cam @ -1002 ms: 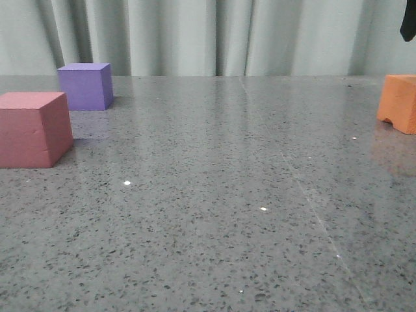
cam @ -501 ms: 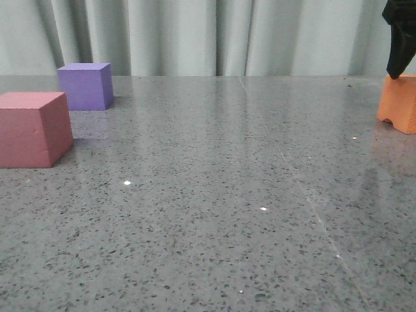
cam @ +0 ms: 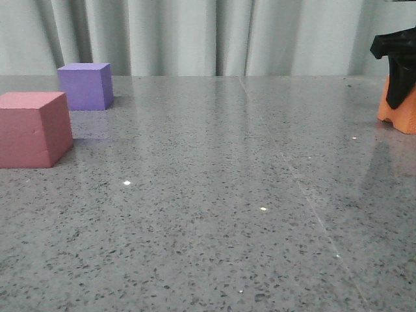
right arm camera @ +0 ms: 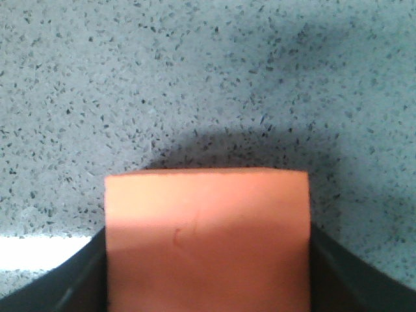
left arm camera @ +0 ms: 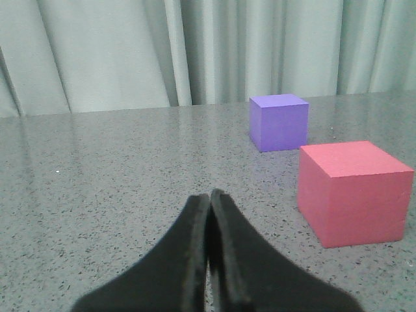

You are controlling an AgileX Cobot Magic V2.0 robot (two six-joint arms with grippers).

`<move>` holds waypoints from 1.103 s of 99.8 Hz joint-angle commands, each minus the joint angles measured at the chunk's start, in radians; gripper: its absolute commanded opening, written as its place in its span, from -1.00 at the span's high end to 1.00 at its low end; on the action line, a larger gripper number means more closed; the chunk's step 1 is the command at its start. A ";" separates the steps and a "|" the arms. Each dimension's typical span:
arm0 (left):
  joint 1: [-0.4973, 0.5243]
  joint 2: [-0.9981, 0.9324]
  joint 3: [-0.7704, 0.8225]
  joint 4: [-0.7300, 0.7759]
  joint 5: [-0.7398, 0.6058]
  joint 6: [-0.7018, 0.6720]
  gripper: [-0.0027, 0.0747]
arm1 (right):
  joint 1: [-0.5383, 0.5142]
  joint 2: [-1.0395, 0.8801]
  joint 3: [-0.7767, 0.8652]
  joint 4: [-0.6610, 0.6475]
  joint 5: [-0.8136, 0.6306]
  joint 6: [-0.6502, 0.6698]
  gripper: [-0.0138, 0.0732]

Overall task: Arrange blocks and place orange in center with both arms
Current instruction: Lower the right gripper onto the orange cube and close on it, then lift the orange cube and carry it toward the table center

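At table's right edge: right gripper (right arm camera: 207, 273) fingers flank orange cube (right arm camera: 207, 237) (grip unclear); left gripper (left arm camera: 209, 203) closed, empty.

The front camera sits low, looking forward across the worktop (cam: 214, 195) toward the curtain (cam: 195, 36). The left wrist camera also looks low and level, its fingers (left arm camera: 208, 260) in the foreground, sharing the purple cube (cam: 84, 86) (left arm camera: 279, 121) and pink-red cube (cam: 34, 129) (left arm camera: 351, 192) with the front view. The right wrist camera looks straight down, very near the orange cube (right arm camera: 207, 237) (cam: 404, 117), which the front view catches at its right edge.
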 commanded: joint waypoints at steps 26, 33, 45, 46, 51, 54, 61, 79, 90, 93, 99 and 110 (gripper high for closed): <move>0.002 -0.033 0.056 -0.007 -0.091 -0.005 0.98 | 0.026 -0.103 -0.097 0.086 0.089 -0.009 0.11; 0.002 -0.033 0.056 -0.007 -0.091 -0.005 0.98 | 0.064 -0.120 -0.128 0.104 0.109 -0.009 0.11; 0.002 -0.033 0.056 -0.007 -0.091 -0.005 0.98 | 0.157 -0.124 -0.184 0.110 0.112 -0.005 0.11; 0.002 -0.033 0.056 -0.007 -0.091 -0.005 0.98 | 0.169 -0.123 -0.191 0.110 0.110 0.001 0.11; 0.002 -0.033 0.056 -0.007 -0.091 -0.005 0.98 | 0.215 -0.119 -0.210 0.110 0.099 0.026 0.11; 0.002 -0.033 0.056 -0.007 -0.091 -0.005 0.98 | 0.239 -0.117 -0.218 0.110 0.088 0.040 0.11; 0.002 -0.033 0.056 -0.007 -0.091 -0.005 0.98 | 0.302 -0.108 -0.234 0.108 0.051 0.077 0.11; 0.002 -0.033 0.056 -0.007 -0.091 -0.005 0.98 | 0.411 -0.039 -0.288 0.071 0.056 0.174 0.11; 0.002 -0.033 0.056 -0.007 -0.091 -0.005 0.98 | 0.465 0.021 -0.332 0.004 0.065 0.273 0.11; 0.002 -0.033 0.056 -0.007 -0.091 -0.005 0.98 | 0.479 0.034 -0.346 -0.017 0.065 0.303 0.11; 0.002 -0.033 0.056 -0.007 -0.091 -0.005 0.98 | 0.506 0.060 -0.367 -0.068 0.065 0.365 0.11; 0.002 -0.033 0.056 -0.007 -0.091 -0.005 0.98 | 0.560 0.093 -0.404 -0.146 0.065 0.477 0.11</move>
